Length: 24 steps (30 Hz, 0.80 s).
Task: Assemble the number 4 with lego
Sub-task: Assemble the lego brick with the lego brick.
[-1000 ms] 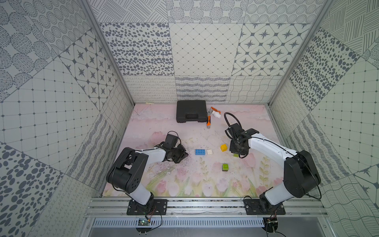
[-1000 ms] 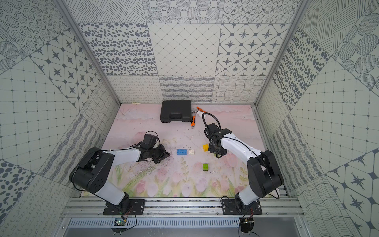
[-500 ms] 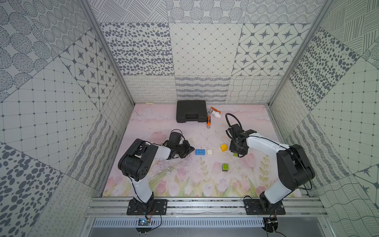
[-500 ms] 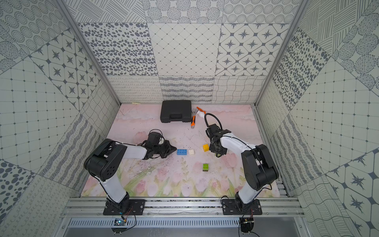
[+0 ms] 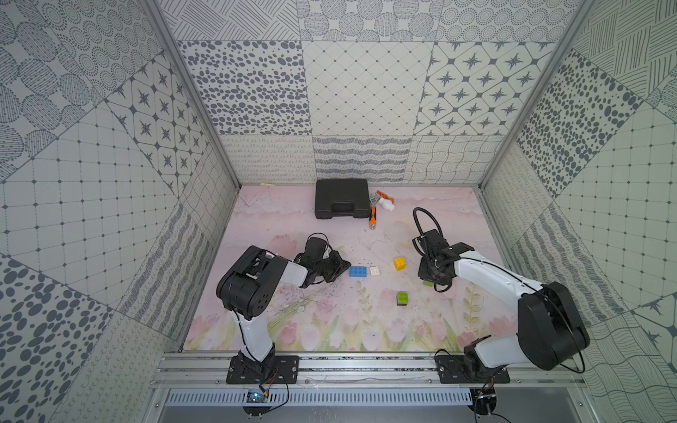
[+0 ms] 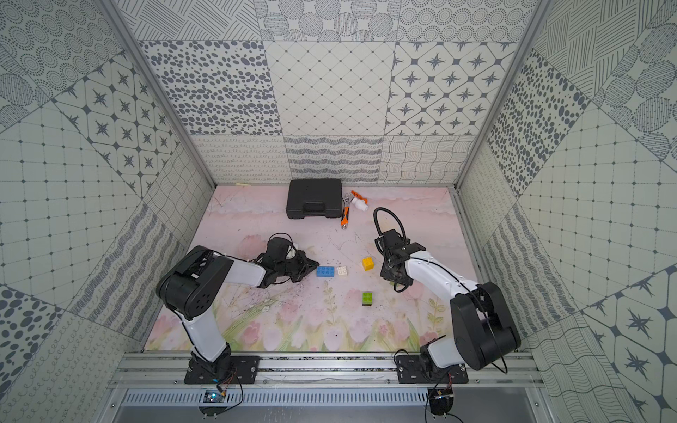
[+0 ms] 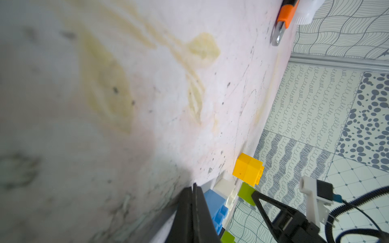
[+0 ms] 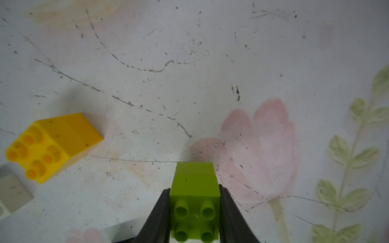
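Observation:
A blue lego brick [image 5: 358, 271] [image 6: 325, 271] lies mid-mat with a white brick [image 5: 374, 270] [image 6: 342, 271] against its right end. My left gripper [image 5: 344, 269] [image 7: 193, 187] is shut and empty, its tips at the blue brick's [image 7: 214, 202] left end. A yellow brick [image 5: 399, 263] [image 8: 54, 145] stands to the right. My right gripper [image 5: 426, 282] [image 8: 194, 187] is shut on a lime green brick [image 8: 194, 181], low over the mat right of the yellow one. A green brick on a black one [image 5: 402, 298] [image 6: 367, 298] sits nearer the front. No joined number 4 shows.
A black plastic case [image 5: 341, 199] stands at the back wall. An orange-handled tool [image 5: 373, 216] and a white fitting [image 5: 387, 205] lie just right of it. Patterned walls close the mat [image 5: 278, 205] on three sides.
My left gripper has slid right across the mat up to the blue brick, its arm folding higher. The right gripper has shifted a little right and toward the front, shut on the green brick.

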{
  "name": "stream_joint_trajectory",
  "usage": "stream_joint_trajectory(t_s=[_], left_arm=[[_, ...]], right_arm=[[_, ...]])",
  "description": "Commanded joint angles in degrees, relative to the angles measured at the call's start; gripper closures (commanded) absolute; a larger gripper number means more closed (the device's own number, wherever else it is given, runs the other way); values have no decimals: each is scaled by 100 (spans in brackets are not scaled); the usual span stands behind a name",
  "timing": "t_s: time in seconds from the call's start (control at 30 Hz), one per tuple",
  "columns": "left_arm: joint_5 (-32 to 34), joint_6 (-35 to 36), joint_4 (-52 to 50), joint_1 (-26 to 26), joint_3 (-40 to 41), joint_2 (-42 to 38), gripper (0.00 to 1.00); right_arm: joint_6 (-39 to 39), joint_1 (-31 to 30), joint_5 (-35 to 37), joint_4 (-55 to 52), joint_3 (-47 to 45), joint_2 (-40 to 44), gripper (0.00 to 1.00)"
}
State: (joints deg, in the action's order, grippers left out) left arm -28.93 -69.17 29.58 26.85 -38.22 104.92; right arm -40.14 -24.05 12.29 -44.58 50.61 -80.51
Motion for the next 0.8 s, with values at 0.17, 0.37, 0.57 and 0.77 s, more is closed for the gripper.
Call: stream_joint_trajectory(t_s=[0.17, 0.37, 0.57, 0.77], left_arm=[[774, -342, -1823, 145, 321, 20, 100], [902, -374, -1910, 145, 411, -89, 90], [879, -427, -1980, 141, 488, -153, 95], [810, -405, -2011, 143, 445, -103, 99]], right_arm=[[144, -860, -189, -265, 947, 305, 100], [594, -1854, -648, 233, 1653, -506, 100], [582, -2274, -650, 270, 2378, -1410, 100], [504, -2291, -556, 193, 2620, -1691, 100]])
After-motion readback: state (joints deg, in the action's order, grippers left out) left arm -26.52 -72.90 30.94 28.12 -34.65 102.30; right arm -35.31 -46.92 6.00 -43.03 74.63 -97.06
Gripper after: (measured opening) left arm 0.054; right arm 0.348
